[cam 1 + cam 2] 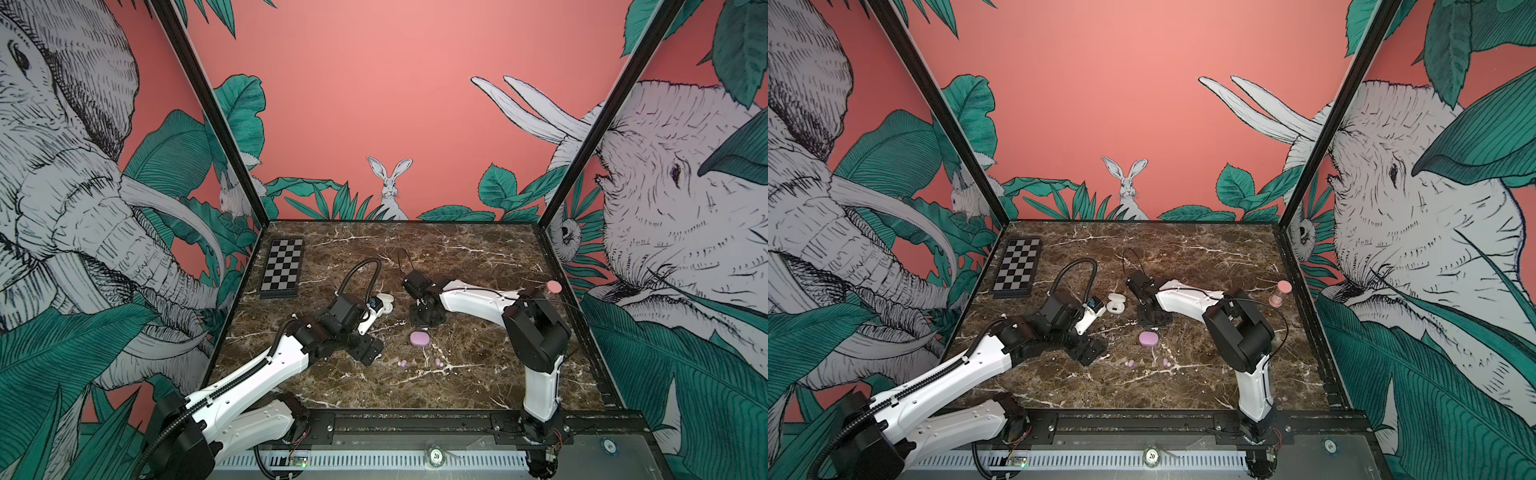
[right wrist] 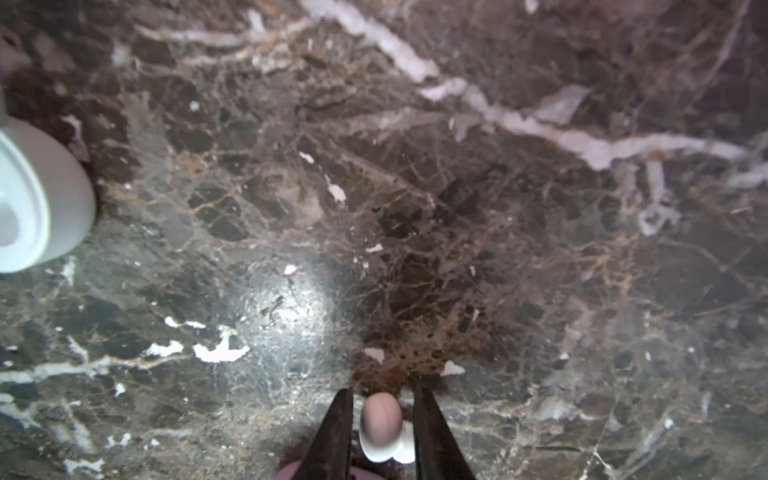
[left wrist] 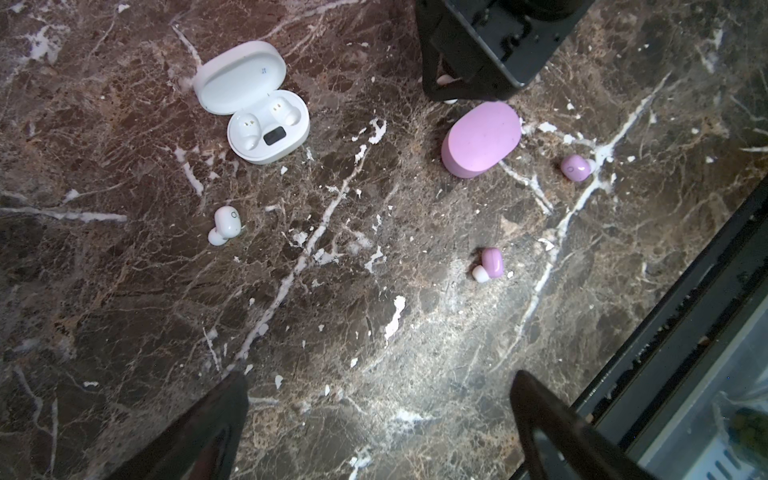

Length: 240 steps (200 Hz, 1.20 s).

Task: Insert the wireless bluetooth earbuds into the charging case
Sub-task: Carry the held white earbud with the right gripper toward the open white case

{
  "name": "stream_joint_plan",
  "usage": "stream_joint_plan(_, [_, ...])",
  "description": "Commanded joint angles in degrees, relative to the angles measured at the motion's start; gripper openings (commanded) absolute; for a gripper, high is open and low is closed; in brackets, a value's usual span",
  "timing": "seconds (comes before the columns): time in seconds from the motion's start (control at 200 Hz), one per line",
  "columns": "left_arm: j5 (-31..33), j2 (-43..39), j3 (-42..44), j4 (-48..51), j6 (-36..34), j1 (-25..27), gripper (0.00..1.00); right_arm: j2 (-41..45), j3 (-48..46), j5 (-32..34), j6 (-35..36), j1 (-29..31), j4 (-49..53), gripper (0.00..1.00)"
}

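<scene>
Right tool (image 2: pixel 382 388) astride white earbud (image 2: pixel 381 419), grip unclear, seen only by wrist cameras; left tool (image 3: pixel 378 376) agape

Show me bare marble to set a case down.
Free: the back strip between the chessboard and the hourglass; the front strip between the lilac buds and the rail. Crowded: the centre, around the white case, lilac case and right gripper.

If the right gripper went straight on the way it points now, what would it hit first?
Likely the brown marble tabletop: the right gripper points down, jaws straddling a small white rounded earbud. Its height above the surface is unclear.
</scene>
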<state>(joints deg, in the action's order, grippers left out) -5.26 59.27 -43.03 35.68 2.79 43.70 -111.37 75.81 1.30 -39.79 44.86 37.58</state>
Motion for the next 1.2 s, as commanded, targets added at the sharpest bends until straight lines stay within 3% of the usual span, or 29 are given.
stream_joint_plan(0.0, [-0.1,-0.4,-0.9,1.0,-0.1,0.2,0.99,-1.0,1.3,0.7,0.3,0.2,0.4,0.24])
stream_joint_plan(0.275, [0.0,-0.4,-0.9,1.0,0.0,0.2,0.99,-0.9,1.4,1.1,0.3,0.1,0.2,0.17])
stream_joint_plan(0.69, [2.1,-1.8,-1.0,1.1,-0.2,0.2,0.99,0.2,3.7,1.3,0.3,0.2,0.5,0.14])
stream_joint_plan(1.195, [5.3,-4.4,-0.7,1.0,-0.7,0.2,0.99,-4.5,10.5,-4.5,-1.4,0.6,-3.1,0.14])
